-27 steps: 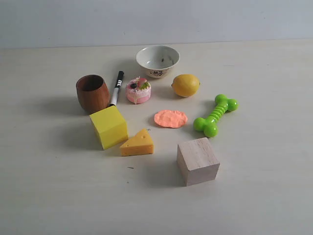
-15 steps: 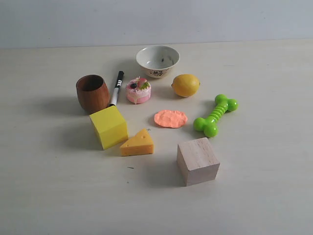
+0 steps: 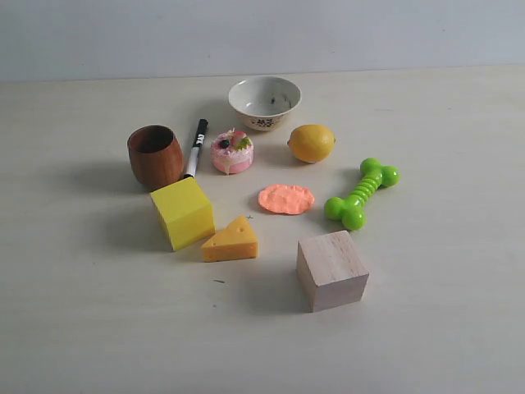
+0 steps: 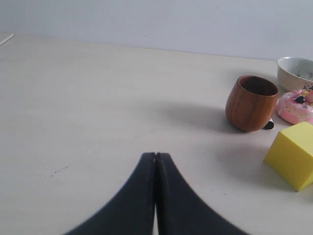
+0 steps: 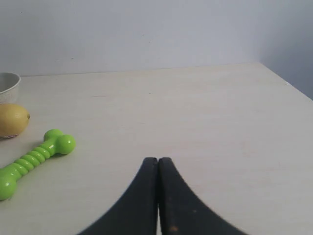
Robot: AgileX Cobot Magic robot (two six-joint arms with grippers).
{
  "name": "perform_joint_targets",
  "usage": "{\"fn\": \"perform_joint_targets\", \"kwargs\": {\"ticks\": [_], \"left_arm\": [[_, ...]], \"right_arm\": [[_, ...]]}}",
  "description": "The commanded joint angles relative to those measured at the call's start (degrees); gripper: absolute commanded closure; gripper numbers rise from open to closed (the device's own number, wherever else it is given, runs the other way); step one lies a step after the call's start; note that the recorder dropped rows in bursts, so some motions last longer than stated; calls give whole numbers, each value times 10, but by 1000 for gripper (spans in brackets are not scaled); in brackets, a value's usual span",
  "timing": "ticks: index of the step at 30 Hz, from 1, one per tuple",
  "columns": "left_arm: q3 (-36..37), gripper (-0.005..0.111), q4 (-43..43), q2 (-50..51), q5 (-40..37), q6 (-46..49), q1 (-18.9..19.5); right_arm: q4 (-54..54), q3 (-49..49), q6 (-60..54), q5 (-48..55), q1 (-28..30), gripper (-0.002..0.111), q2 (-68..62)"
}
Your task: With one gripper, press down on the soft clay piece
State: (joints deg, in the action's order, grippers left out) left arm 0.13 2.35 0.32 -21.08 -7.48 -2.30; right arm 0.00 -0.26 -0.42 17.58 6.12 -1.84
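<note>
the soft clay piece (image 3: 286, 199) lies flat on the table (image 3: 443, 312), between the cheese wedge (image 3: 230, 240) and the green bone toy (image 3: 360, 194), long axis running left-right. left gripper (image 4: 155, 156) and right gripper (image 5: 158, 160) both have fingers pressed together, empty, over bare table.

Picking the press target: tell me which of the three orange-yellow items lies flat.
The soft clay piece, a thin salmon-orange blob beside the green bone; the cheese wedge and lemon stand taller.

Pale counter (image 3: 90, 328) carries: bowl (image 3: 264, 101), lemon (image 3: 311, 143), wooden cup (image 3: 155, 155), marker (image 3: 197, 146), toy cake (image 3: 232, 151), soft clay piece (image 3: 286, 199), green bone (image 3: 360, 194), yellow cube (image 3: 183, 213), cheese wedge (image 3: 230, 240), wooden block (image 3: 331, 269).
</note>
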Motion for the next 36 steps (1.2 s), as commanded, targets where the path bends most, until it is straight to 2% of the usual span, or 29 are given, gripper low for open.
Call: {"fn": "perform_joint_targets", "kwargs": {"ticks": [1, 7, 14, 18, 20, 21, 25, 30, 36], "left_arm": [[-1, 107, -2, -3, 4, -1, -4], [-1, 107, -2, -3, 4, -1, -4], [-1, 107, -2, -3, 4, -1, -4], [-1, 107, -2, -3, 4, -1, -4], [-1, 107, -2, -3, 4, -1, -4], [-1, 107, -2, -3, 4, -1, -4], [-1, 107, -2, -3, 4, -1, -4], [-1, 107, -2, -3, 4, -1, -4], [-1, 107, -2, -3, 4, -1, -4]], "right_arm": [[0, 3, 0, -35, 4, 108, 4], [14, 3, 9, -199, 4, 108, 4], [14, 3, 9, -288, 4, 108, 4], [18, 3, 11, -389, 4, 108, 4], [36, 3, 58, -443, 4, 108, 4], [45, -13, 115, -432, 4, 108, 4], [13, -90, 192, -287, 4, 108, 4], [-9, -191, 198, -184, 4, 108, -21], [-9, -319, 171, -92, -8, 108, -116]]}}
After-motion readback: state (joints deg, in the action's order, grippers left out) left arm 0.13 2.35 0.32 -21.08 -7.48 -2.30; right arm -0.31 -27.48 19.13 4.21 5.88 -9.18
